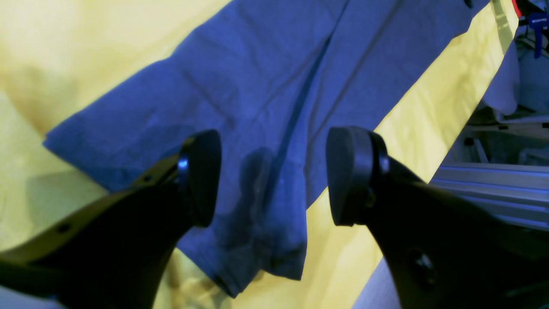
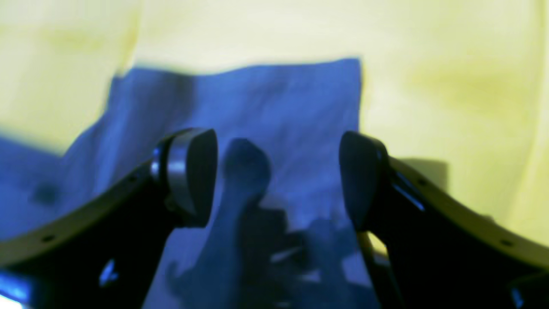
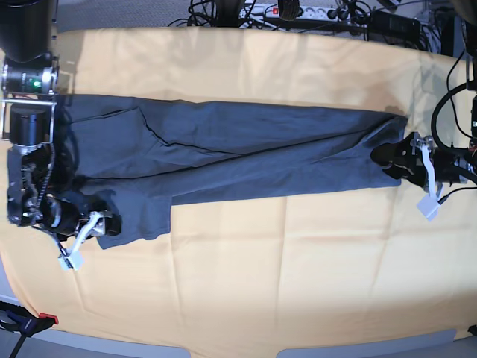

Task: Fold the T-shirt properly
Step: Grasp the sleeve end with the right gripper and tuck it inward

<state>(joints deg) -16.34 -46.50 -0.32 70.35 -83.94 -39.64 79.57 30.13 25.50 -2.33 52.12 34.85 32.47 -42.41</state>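
The dark slate blue-grey cotton T-shirt lies folded into a long band across the yellow-orange cloth. The left gripper hovers at the shirt's one end, jaws spread wide, holding nothing; the right gripper hovers over the opposite end, likewise agape and empty

A big yellow-orange cloth covers pretty much the whole table, creased in a grid. Along the far edge there's a tangle of black cables and a power strip.
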